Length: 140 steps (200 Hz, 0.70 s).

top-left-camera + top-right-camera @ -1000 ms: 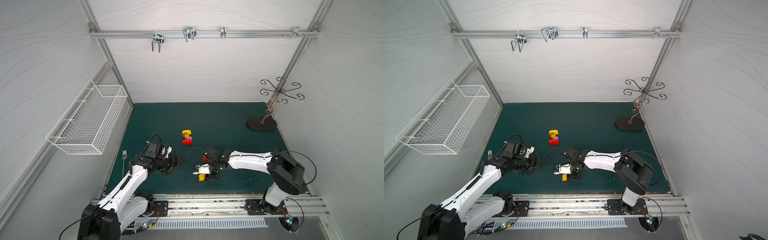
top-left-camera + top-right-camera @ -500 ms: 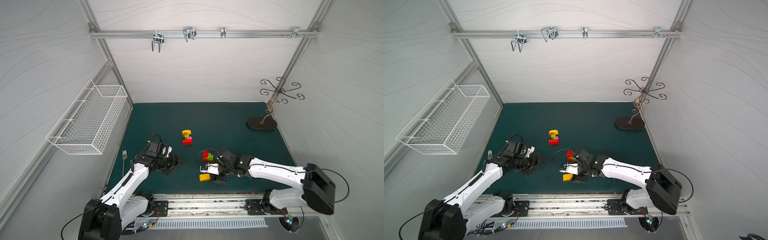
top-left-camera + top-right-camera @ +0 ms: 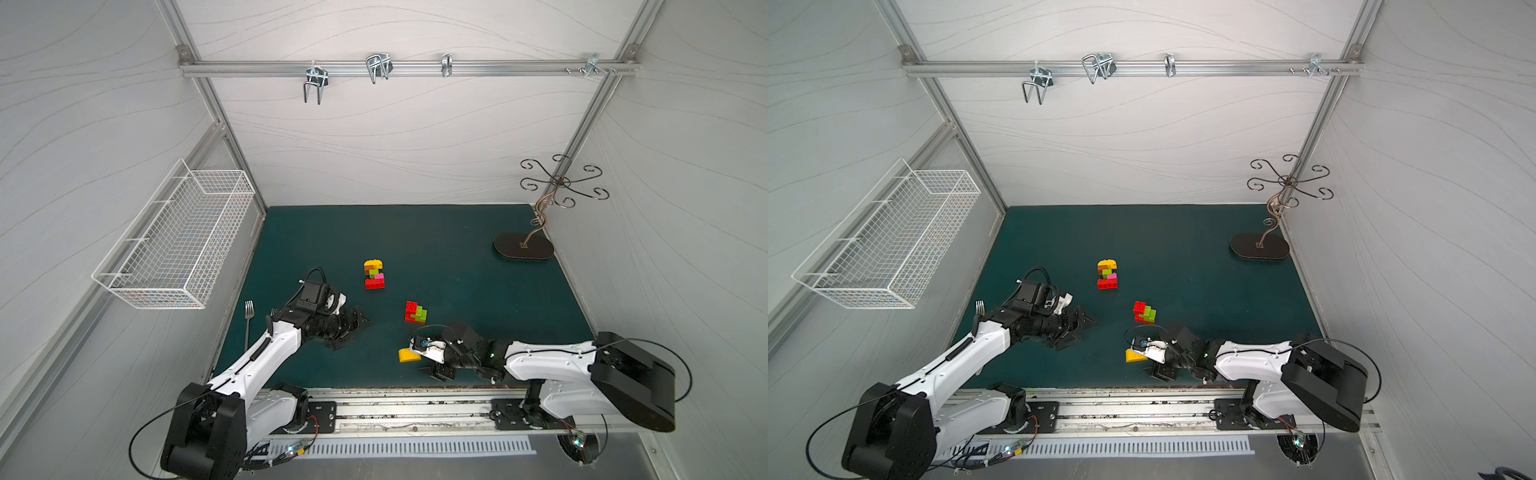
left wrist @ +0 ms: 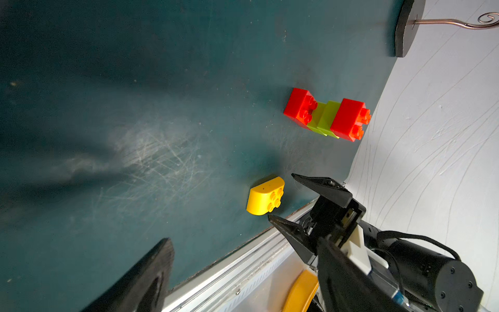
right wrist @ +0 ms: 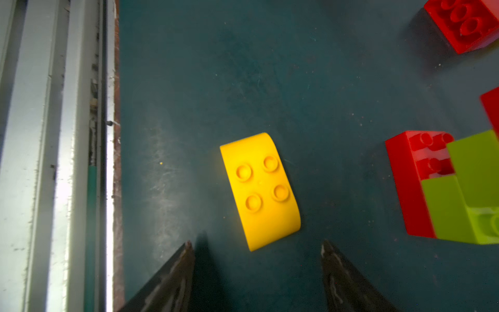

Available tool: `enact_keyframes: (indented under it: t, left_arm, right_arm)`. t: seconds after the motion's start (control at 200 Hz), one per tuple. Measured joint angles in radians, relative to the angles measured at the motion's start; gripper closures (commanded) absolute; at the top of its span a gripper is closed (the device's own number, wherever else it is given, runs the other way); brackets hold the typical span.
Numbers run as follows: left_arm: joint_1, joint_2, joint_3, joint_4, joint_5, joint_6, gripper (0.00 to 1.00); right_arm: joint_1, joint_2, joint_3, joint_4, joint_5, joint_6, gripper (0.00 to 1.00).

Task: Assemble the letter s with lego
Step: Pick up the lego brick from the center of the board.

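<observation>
Right gripper point(image 5: 257, 243) spread wide, empty. Yellow brick point(image 5: 259, 189) flat on the tabletop point(image 5: 324, 81) by the near edge, just left of its tips. Long axis runs roughly along the approach, so the jaws would span the short width. Left gripper point(image 3: 355, 330) also spread and empty, well apart from it. Right arm is nearer.

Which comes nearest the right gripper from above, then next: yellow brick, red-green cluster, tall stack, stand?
From the right gripper, in a top view:
1. Yellow brick, just ahead.
2. Red-green cluster, farther in.
3. Tall stack, mid-mat.
4. Stand, far right corner.
</observation>
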Motion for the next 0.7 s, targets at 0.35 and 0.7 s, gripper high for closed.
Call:
enact_keyframes:
  t: [0.35,0.7]
  left_arm:
    - [0.000,0.011,0.002,0.007,0.000,0.001,0.14]
    - [0.000,0.024,0.017,0.007,0.000,0.004,0.14]
  right_arm:
    - [-0.072,0.065,-0.025,0.150,-0.090,-0.026,0.27]
    - [-0.090,0.116,-0.028,0.195,-0.215,-0.027,0.31]
